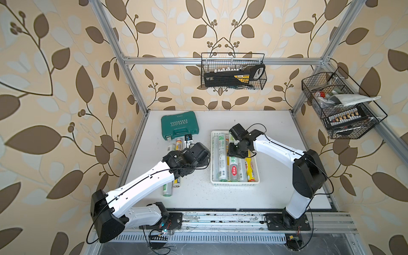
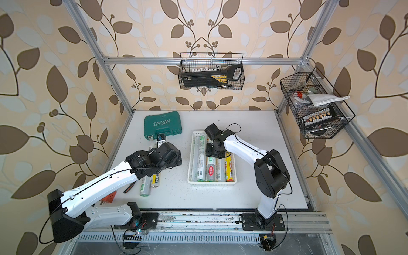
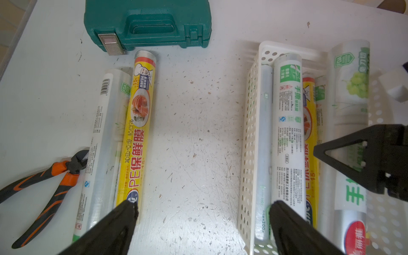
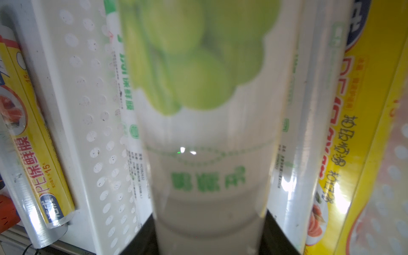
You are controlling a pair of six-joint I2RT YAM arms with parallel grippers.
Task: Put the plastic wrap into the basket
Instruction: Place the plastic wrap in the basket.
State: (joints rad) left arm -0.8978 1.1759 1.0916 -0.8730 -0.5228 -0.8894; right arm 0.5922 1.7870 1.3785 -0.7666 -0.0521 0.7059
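Right tool [image 1: 234, 152] grips grape-label roll [image 4: 205, 132] over basket [image 1: 235, 182], centre frame; crooked release may perch it on rim. Left tool [image 3: 204, 206] wide, empty.

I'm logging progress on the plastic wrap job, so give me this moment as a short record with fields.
left gripper: open, empty, above the table between the loose rolls and the basket
right gripper: shut on grape-label roll, over the basket
basket contents: several rolls lying lengthwise
outside basket: yellow roll and silver-white roll, side by side
other items: teal case, pliers
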